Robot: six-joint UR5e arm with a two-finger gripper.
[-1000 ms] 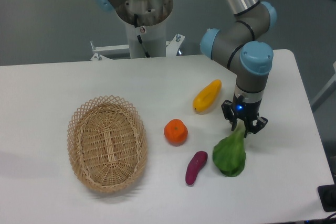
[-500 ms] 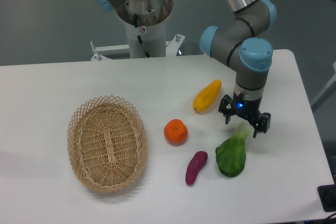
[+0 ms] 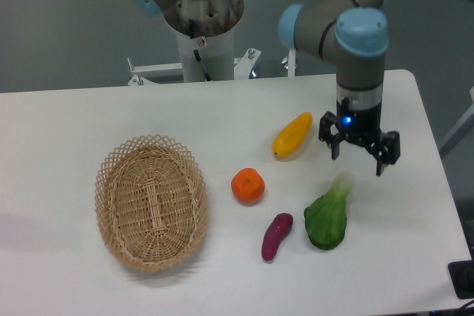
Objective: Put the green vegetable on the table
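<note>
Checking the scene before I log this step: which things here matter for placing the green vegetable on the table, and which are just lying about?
Part of the job:
green vegetable, lying on the table
gripper, open, above the vegetable's pale stalk and clear of it

Just lying about:
yellow vegetable
orange
purple vegetable
wicker basket, nothing in it

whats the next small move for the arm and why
Probably just lift the gripper a little higher and clear of the scene. Its jaws are open and above the green vegetable, which lies free on the table, right of the purple vegetable. The placing looks done, so nothing needs gripping.
</note>
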